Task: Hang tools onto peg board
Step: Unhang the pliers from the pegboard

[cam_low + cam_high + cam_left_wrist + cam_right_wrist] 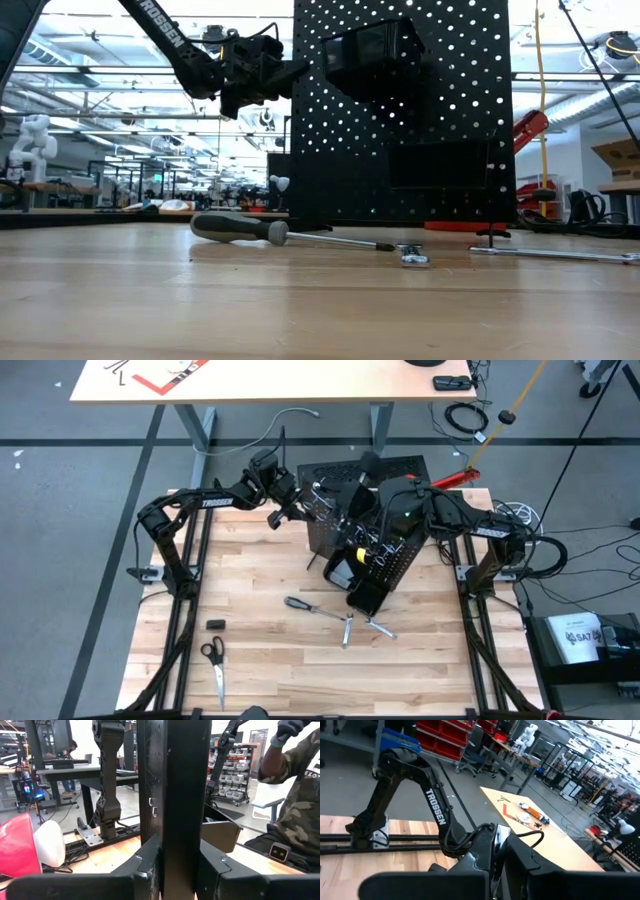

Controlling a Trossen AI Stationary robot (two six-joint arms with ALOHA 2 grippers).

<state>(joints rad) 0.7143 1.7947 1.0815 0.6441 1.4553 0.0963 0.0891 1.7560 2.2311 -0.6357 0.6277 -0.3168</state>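
Bright overhead light (wrist foregrounds blurred).

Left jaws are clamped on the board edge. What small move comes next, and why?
Probably lower the right gripper toward the peg board. The left gripper steadies the peg board, while the screwdriver and wrenches lie unhung on the table, between the two arms.

— What is getting lost from where you're standing?

— The peg board [172, 795] is blocking the left wrist's outlook, running off top and bottom.

— And overhead?

— The right gripper [372, 488] is disappearing among dark parts, above the board.
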